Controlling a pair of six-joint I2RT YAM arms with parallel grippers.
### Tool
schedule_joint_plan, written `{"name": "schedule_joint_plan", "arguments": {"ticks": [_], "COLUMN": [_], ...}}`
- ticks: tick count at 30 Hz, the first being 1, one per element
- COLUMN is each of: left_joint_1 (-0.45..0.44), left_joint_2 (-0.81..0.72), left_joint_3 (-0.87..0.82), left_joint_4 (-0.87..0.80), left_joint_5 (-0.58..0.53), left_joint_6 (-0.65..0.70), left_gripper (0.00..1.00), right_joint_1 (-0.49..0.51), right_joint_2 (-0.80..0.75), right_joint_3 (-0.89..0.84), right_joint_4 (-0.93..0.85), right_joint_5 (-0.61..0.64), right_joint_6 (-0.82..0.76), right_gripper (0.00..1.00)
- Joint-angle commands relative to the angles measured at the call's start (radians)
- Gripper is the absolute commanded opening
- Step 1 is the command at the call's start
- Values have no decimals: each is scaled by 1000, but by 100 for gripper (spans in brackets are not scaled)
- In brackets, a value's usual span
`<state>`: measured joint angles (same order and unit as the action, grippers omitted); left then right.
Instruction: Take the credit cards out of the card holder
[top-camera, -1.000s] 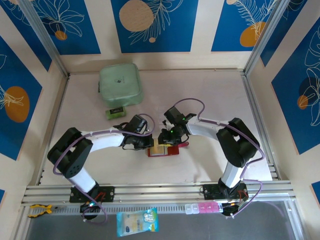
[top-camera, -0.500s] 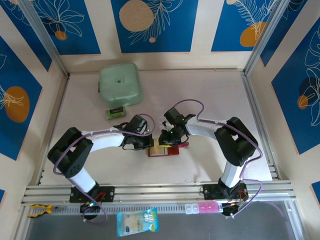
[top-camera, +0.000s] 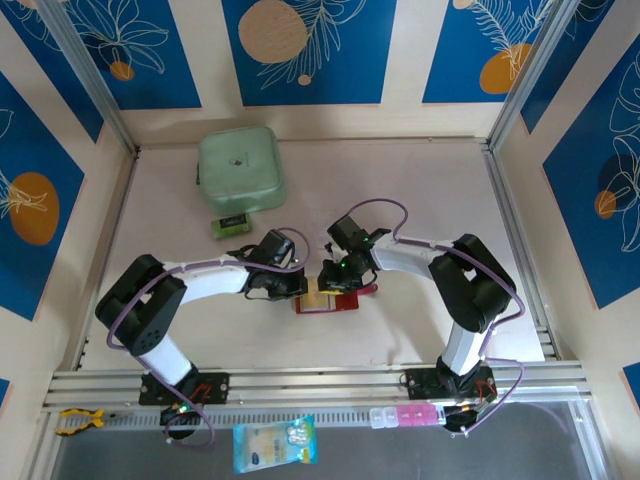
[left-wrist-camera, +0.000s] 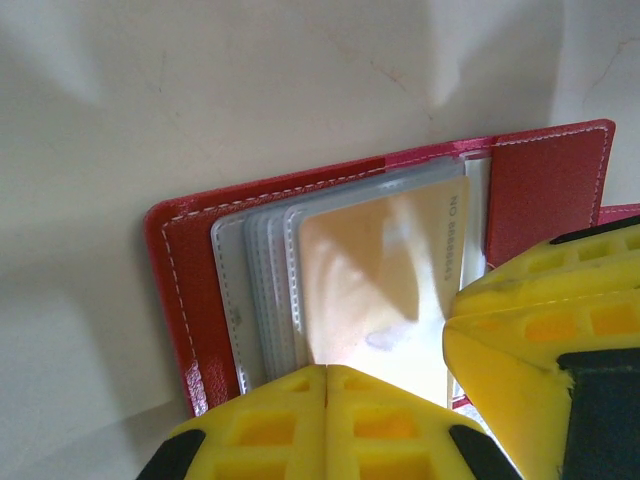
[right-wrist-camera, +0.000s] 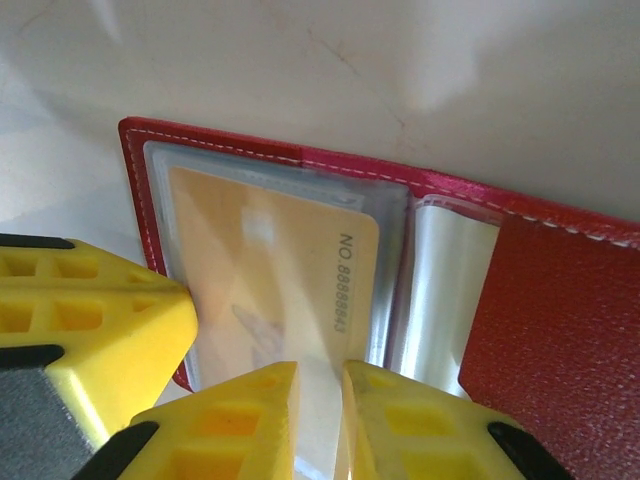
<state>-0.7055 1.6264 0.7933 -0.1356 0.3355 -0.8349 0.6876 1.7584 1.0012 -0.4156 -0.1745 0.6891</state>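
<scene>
The worktop (top-camera: 420, 190) is pale and flat. A big mint-green zip case (top-camera: 240, 170) sits at the back on the left, well apart from the job.

Both arms reach in and meet in the middle of the worktop. The left hand (left-wrist-camera: 327, 375) has its two fingers nearly together, most likely with something thin between them. It rests on the left part of the card holder (top-camera: 345, 300) and seems to pin it down. The right hand (right-wrist-camera: 320, 375) is almost closed, but its fingers are still apart over the tan-gold card (right-wrist-camera: 270, 290).

The card holder lies open and flat on the worktop, right under the two hands. Its red cover is spread to both sides. Inside is a stack of clear sleeves (right-wrist-camera: 445, 270). The tan-gold card sits in the top sleeve, with most of it tucked inside. I cannot see any other cards in these pictures.

Here is what could go wrong. The right hand may grip the sleeve as well as the card. Then a pull would drag the whole card holder along and the card would stay in. The card is thin and smooth, so it could slip out of the pinch. If the left hand lifts too soon, the card holder could slide or flip shut. The two hands are just beside each other, so they could bump.
</scene>
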Motion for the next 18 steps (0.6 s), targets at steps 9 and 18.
{"name": "schedule_joint_plan", "arguments": {"ticks": [9,18], "left_joint_1": [-12,-11], "left_joint_2": [9,-5], "left_joint_3": [7,12], "left_joint_4": [-32,-38], "left_joint_5": [-12,-8], "left_joint_6": [14,10], "left_gripper": [4,6], "right_joint_1": [-1,-3], "right_joint_2": [-19,-38], "right_joint_3": [7,9], "right_joint_4": [-87,-94], "right_joint_5": [55,66], "right_joint_6": [-7,-8], "right_gripper": [21,21]}}
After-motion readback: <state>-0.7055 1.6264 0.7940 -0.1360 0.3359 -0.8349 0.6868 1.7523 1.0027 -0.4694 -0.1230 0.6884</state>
